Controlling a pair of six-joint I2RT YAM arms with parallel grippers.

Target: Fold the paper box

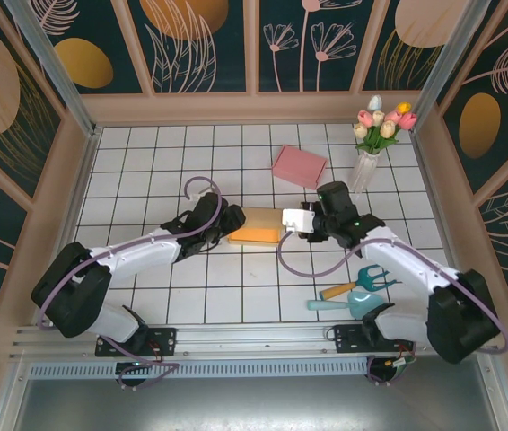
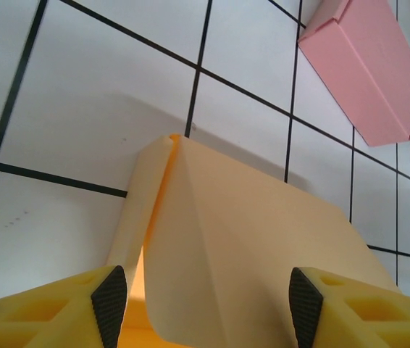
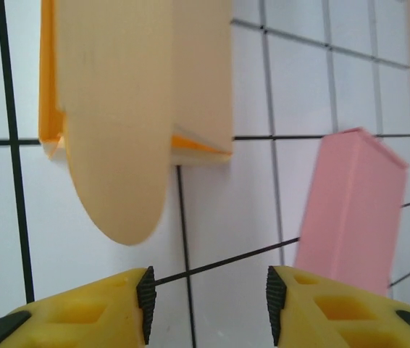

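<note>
The left gripper (image 2: 206, 312) is held with its jaws apart, astride one end of the orange paper box (image 2: 248, 239), seemingly to steady it on the tiled table (image 1: 146, 180). The right gripper (image 3: 208, 301) is likewise parted and empty, set just short of the rounded tuck flap (image 3: 122, 181), judged ready to press it in; a pink box (image 3: 350, 210) is left aside

A white table (image 1: 137, 171), gridded in black, is lying under even light. Dark teal walls (image 1: 326, 45) with pale flower drawings are rising round it. Pinkish posts (image 1: 251, 45) are dividing them, and a metal rail (image 1: 236, 337) is running along the near edge.
</note>
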